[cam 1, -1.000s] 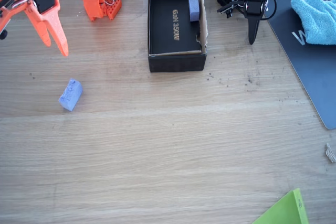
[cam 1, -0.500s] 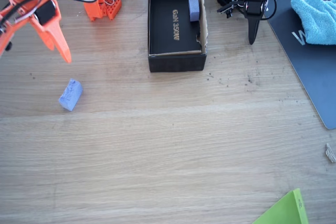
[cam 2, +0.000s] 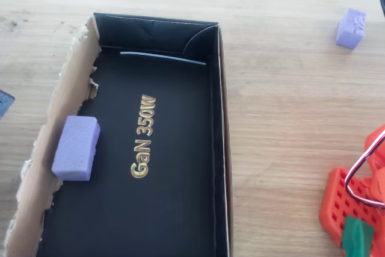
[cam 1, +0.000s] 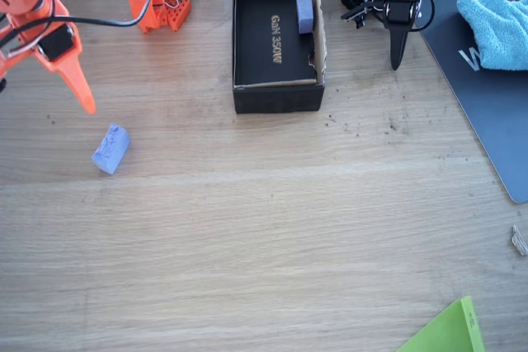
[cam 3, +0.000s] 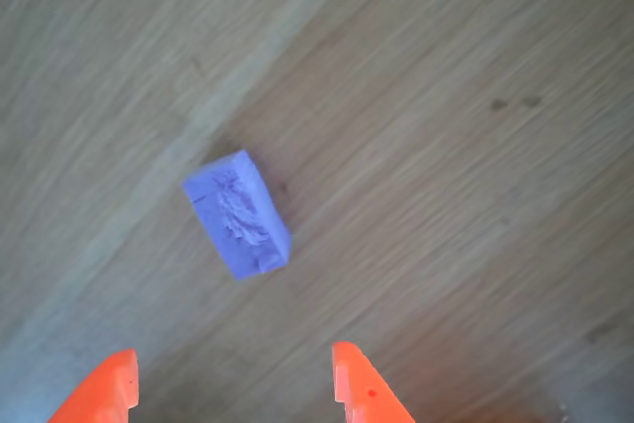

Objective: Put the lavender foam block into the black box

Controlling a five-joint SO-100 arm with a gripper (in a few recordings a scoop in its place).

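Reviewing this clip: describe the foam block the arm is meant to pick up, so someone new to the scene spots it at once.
Start at the black box at the table's far edge in the fixed view, then look left and toward the camera across the bare wood. The lavender foam block lies alone there, just below the open orange gripper. It is bluer and rougher-edged than the paler, neat block already inside the box.

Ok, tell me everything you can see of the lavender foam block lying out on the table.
The block is a small blue-violet foam chunk, roughly rectangular, with uneven edges and a rough, torn-looking top face. It lies flat on the bare wooden table, angled to the grain, touching nothing else. The open orange gripper hangs above it, not in contact. It sits well clear of the box.
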